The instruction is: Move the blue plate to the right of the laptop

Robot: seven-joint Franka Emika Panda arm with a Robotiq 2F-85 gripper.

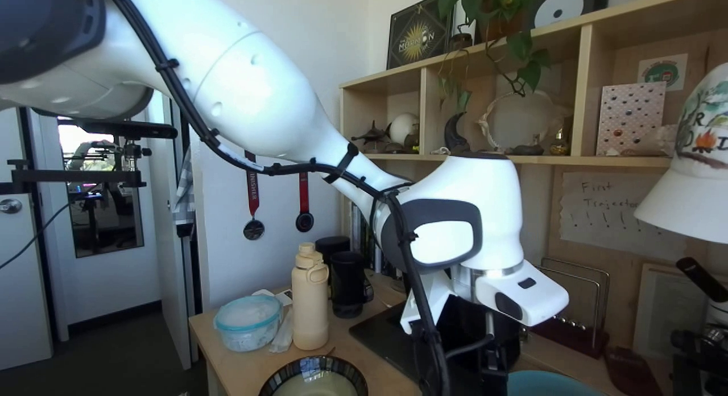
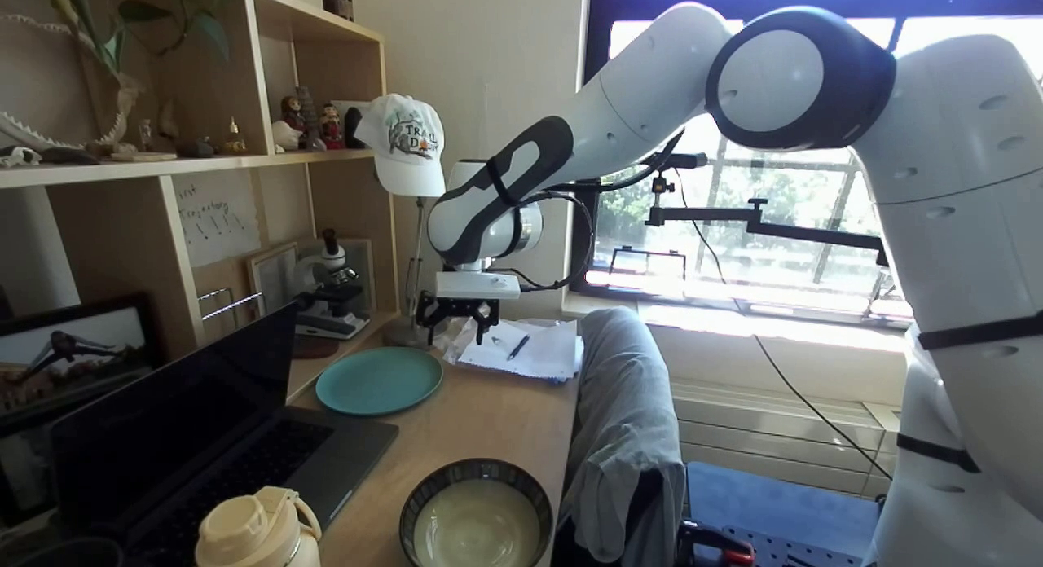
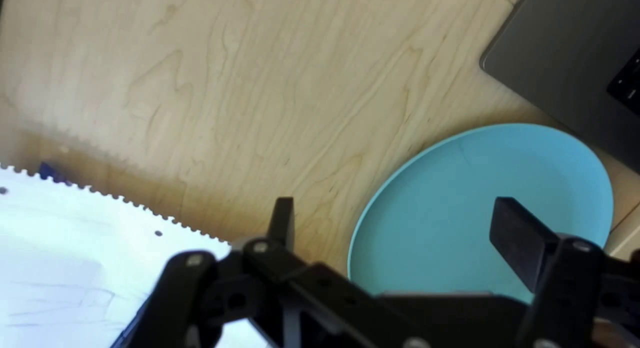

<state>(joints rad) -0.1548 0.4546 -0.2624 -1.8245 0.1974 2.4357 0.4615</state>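
The blue plate (image 2: 379, 380) lies flat on the desk beside the black laptop (image 2: 187, 420), on the side toward the papers and lamp. In the wrist view the plate (image 3: 450, 188) is close to the corner of the laptop base (image 3: 560, 58); I cannot tell whether they touch. In an exterior view only part of the plate (image 1: 546, 384) shows at the bottom edge. My gripper (image 2: 456, 336) is open and empty, above the desk near the plate. In the wrist view one finger of the gripper (image 3: 395, 203) is over the plate and one outside its rim.
Papers with pens (image 2: 530, 351) lie beyond the plate. A microscope (image 2: 330, 286) and a lamp wearing a cap (image 2: 407, 151) stand behind it. A dark-rimmed bowl (image 2: 481, 469) and a cream bottle (image 1: 310, 305) stand near the laptop. A cloth-draped chair (image 2: 623, 420) borders the desk.
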